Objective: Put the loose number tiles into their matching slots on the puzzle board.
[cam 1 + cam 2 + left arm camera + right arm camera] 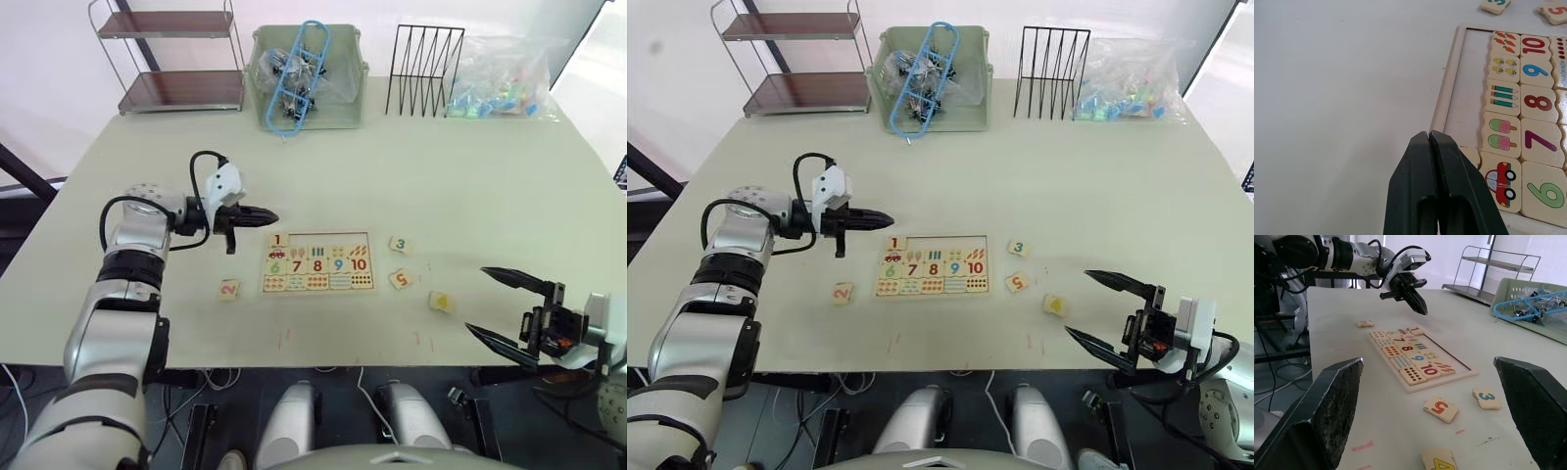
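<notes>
The puzzle board (317, 291) lies mid-table with its lower rows filled. A red 1 tile (279, 239) sits in the leftmost of the top-row slots (333, 238); the other slots are bare. Loose tiles lie around the board: the 2 (229, 289) to its left, the 3 (398, 245) and the 5 (400, 279) to its right, and a yellow 4 (441, 302) further right. My left gripper (269, 216) is shut and empty, hovering just behind the board's top-left corner. Near the table's front right edge my right gripper (477, 300) is open, right of the 4 tile.
Along the back of the table stand a wire shelf (181, 59), a green bin (348, 88) with a blue hanger (299, 73), a black wire rack (423, 69) and a plastic bag of coloured pieces (500, 83).
</notes>
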Tool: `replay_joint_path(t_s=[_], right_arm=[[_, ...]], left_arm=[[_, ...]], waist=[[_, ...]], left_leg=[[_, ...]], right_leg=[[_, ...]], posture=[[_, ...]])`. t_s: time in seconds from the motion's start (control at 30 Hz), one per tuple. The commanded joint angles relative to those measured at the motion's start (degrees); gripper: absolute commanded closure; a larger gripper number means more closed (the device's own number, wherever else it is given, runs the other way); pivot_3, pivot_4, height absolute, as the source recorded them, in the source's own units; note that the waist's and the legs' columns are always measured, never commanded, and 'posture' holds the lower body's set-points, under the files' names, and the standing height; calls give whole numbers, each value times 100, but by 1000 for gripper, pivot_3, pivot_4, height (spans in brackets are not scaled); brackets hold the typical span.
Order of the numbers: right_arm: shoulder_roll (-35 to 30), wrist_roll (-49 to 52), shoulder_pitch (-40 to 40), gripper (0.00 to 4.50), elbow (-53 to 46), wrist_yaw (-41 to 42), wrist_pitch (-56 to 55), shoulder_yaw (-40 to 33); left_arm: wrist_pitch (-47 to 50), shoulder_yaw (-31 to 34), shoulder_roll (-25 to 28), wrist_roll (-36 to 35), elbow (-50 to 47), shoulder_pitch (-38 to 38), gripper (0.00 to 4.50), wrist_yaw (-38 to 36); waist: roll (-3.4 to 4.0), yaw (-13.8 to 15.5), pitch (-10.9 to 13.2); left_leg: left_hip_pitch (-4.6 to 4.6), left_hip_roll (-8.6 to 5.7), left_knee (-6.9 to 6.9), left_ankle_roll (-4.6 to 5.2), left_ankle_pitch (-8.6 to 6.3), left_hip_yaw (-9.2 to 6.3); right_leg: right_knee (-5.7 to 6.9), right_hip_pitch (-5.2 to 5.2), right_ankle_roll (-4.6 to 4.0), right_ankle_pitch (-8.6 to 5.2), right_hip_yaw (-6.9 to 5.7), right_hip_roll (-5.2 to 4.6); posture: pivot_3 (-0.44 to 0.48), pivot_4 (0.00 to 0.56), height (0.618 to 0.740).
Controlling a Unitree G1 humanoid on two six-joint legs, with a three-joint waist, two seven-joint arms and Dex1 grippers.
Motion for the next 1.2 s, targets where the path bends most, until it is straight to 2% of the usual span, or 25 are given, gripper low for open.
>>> replay_joint_path(t_s=[0.03, 1.2], right_arm=[[-63, 83, 6, 0, -103, 20, -38, -108], [-53, 53, 62, 0, -205, -65, -45, -92]], left_arm=[[-121, 174, 67, -111, 35, -37, 4427, -43], [-604, 6, -204, 138, 584, 35, 4427, -51]], waist=[[0, 2, 0], [0, -1, 0]], left_leg=[[0, 0, 0, 0, 0, -1], [0, 0, 2, 0, 0, 0]], right_leg=[[0, 0, 0, 0, 0, 0], [2, 0, 0, 0, -1, 1]], posture=[[0, 150, 739], [0, 150, 739]])
